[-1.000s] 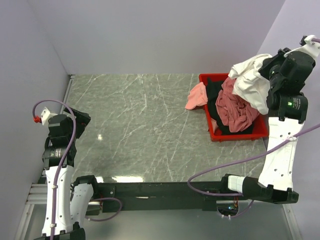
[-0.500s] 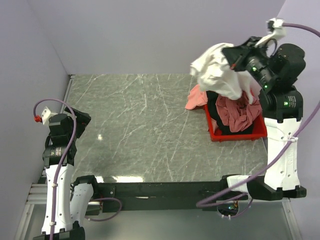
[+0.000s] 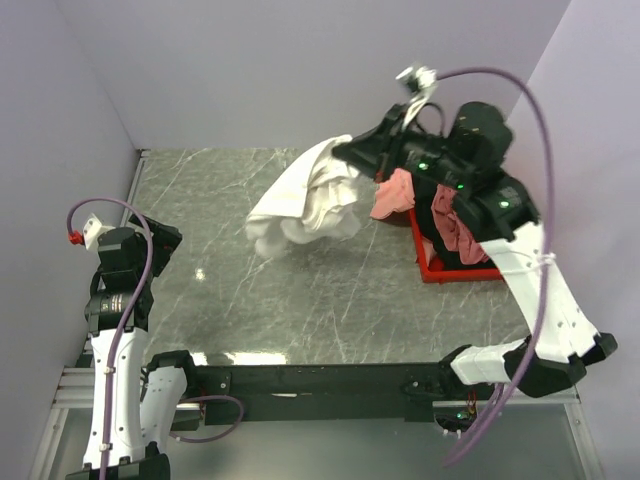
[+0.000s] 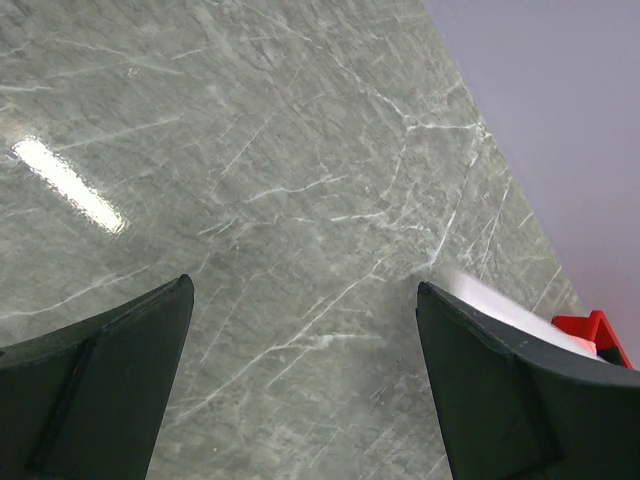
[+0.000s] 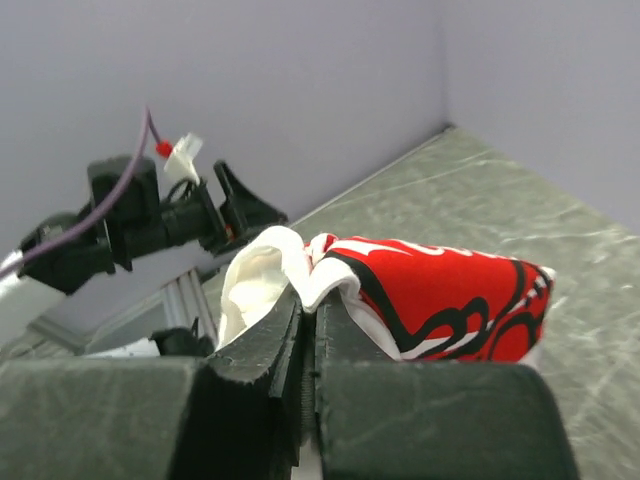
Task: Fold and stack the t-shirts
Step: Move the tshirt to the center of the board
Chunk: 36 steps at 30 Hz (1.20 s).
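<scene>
White t-shirt (image 3: 305, 205), clenched in the right tool (image 3: 348, 153), is now carried from the red bin (image 3: 465, 273) over the desk (image 3: 260, 310), so spreading can be begun; the left tool (image 4: 300, 385) is held released.

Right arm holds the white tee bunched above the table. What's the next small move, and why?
Probably lower the right gripper so the white tee settles onto the table: it hangs bunched from the shut jaws, and the open left gripper sits far off at the table's left side.

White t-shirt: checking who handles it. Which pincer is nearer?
Right. The right pincer is shut on the white t-shirt, lifted over the table; the left pincer is open, well apart at the left side.
</scene>
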Each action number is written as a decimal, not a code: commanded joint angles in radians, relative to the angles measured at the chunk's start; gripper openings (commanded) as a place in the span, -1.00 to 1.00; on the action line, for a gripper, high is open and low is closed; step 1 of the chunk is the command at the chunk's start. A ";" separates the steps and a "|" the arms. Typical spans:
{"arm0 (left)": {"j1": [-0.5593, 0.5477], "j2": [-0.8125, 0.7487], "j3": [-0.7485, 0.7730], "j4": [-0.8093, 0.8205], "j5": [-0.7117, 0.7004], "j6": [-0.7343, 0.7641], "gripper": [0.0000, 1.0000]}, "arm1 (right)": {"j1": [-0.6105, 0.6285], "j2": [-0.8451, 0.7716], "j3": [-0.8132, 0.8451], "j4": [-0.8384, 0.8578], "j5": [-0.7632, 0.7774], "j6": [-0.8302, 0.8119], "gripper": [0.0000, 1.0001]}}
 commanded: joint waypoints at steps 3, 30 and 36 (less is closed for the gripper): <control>0.007 -0.007 0.003 0.018 0.002 0.007 0.99 | 0.006 0.066 -0.230 0.196 -0.055 -0.062 -0.75; -0.353 0.214 -0.257 0.233 0.153 -0.108 0.99 | -0.003 -0.163 -1.134 0.309 0.343 0.186 0.73; -0.436 0.384 -0.234 0.225 0.109 -0.134 0.99 | 0.032 -0.105 -1.203 0.463 0.286 0.230 0.76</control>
